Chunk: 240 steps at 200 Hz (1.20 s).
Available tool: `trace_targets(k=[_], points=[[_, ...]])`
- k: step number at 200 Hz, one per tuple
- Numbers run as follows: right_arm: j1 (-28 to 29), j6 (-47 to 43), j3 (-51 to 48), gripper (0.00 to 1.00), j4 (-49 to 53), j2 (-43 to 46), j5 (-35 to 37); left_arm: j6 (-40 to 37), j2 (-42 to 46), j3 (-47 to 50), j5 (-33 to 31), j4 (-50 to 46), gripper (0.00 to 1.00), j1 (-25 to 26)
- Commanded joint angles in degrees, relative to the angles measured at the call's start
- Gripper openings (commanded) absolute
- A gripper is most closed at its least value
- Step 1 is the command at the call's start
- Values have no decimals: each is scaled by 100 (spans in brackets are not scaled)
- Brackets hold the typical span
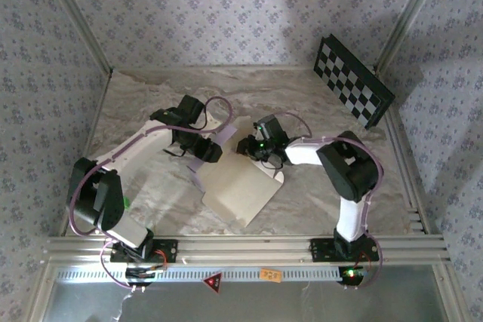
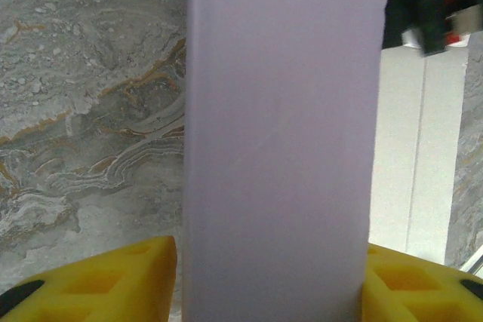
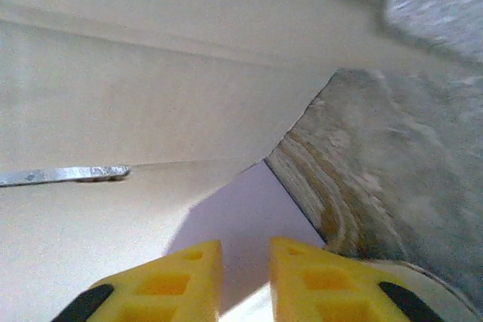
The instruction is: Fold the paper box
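Marbled counter (image 1: 302, 201) under floral-papered walls (image 1: 226, 13) carries the paper box (image 1: 241, 186) at its middle, between the two arms. Its cream panel lies flat and one lilac flap (image 2: 279, 148) is raised upright. Left fingers (image 2: 113, 280) clasp that flap by its two edges. Right fingers (image 3: 181, 277) stand nearly together at the card's corner; whether they pinch it I cannot tell.

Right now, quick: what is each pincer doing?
Left pincer: closed on a lilac flap of the paper box.
Right pincer: nearly closed over the box; grip cannot be told.
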<state>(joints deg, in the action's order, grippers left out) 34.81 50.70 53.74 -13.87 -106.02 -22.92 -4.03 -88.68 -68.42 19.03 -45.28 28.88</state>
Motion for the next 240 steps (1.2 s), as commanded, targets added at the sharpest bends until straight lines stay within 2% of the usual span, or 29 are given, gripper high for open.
trace_targets(k=[1, 69, 90, 123, 142, 167, 189, 210, 240], points=[[-199, -570, -160, 28, 719, 557, 152, -43, -62, -25, 10, -201, 55, 48], [-663, -940, -117, 28, 1071, 1413, 112, -127, -107, -56, 13, -280, 54, 153], [-713, -1420, 67, 29, 1508, 1561, 322, -145, -105, -67, 13, -310, 55, 167], [-850, -3122, 237, 40, 1832, 1664, 277, -168, -112, -83, 16, -345, 54, 177], [-1014, -4139, 472, 49, 1900, 1488, -291, -169, -119, -83, 14, -334, 54, 173], [-1090, -5262, 893, 51, 2130, 1136, -776, -168, -143, -92, 22, -329, 55, 174], [-1078, -6001, 1480, 51, 2568, 730, -1062, -160, -148, -70, 27, -311, 54, 174], [-1074, -6332, 2027, 50, 2867, 320, -1259, -151, -147, -47, 24, -288, 55, 177], [-1060, -6561, 2433, 42, 3241, -37, -1467, -161, -155, -72, 14, -306, 54, 172]])
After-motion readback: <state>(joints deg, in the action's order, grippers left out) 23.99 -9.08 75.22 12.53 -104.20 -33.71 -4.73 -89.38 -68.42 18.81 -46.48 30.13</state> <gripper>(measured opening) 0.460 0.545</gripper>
